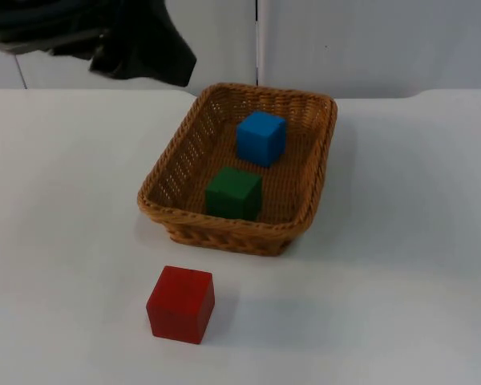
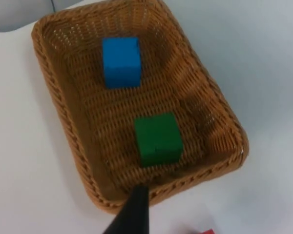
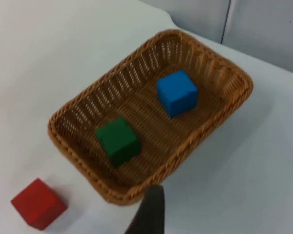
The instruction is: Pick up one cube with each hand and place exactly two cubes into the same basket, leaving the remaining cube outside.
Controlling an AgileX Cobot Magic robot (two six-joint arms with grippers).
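White tabletop (image 1: 401,305) carries a wicker basket (image 1: 309,212) holding the blue cube (image 1: 261,138) and green cube (image 1: 234,192); the red cube (image 1: 180,303) sits outside, nearby. Placement appears complete; next, both arms retract. Gripper states cannot be told.

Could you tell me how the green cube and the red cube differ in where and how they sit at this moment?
The green cube lies inside the wicker basket, beside the blue cube; the red cube stands outside it on the white table, in front of the basket's near rim. The green cube rests on woven wicker, the red cube on bare table. Both look like plain solid-coloured cubes of similar size, sitting flat, and neither is held.
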